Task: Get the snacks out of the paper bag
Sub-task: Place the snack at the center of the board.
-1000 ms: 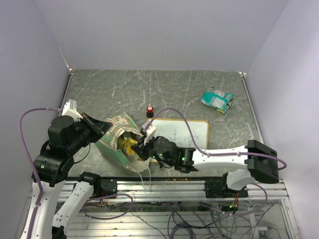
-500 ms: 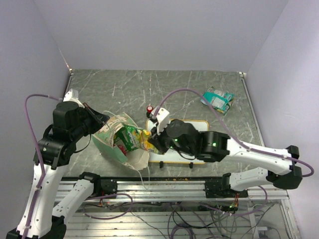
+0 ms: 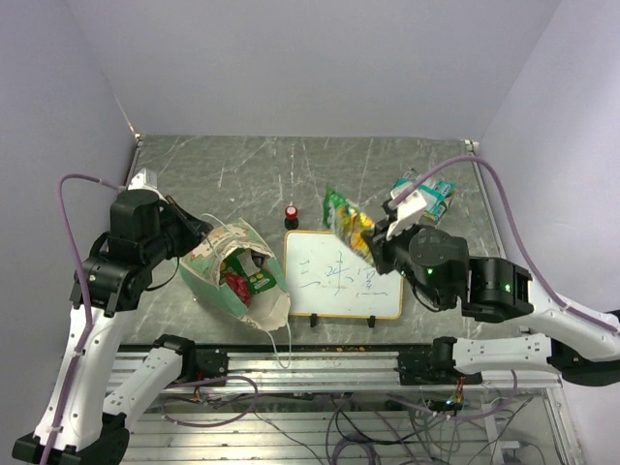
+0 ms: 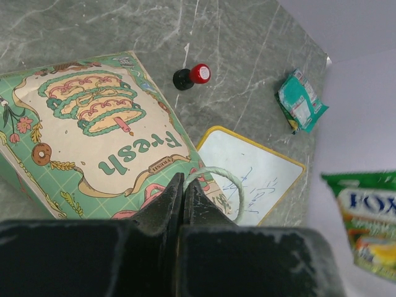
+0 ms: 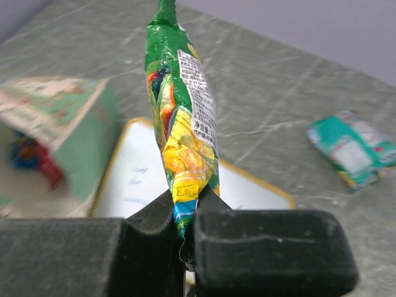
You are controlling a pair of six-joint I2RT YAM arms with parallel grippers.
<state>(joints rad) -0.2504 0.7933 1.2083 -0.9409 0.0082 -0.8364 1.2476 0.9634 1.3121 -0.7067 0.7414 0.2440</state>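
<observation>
R gripper [image 5: 185, 207] clenched on bottom edge of green-yellow snack packet [image 5: 181, 117]. Packet is upright in air over whiteboard [image 3: 341, 283], clear of paper bag [image 3: 225, 295]. L gripper [image 4: 183, 185] pinched shut on bag's cord handle, as far as views show, w/ mouth open. Red + green packets [image 3: 242, 281] visible inside, so job prob approx mid-way. Step in hand: carrying one packet out. Next move prob: take it to bare table [image 3: 242, 174] beyond board, e.g. near teal packet [image 3: 423, 196] at far R, lower, let go. Steer clear of red-topped knob [image 3: 291, 213]. Then reach into bag for next one.
</observation>
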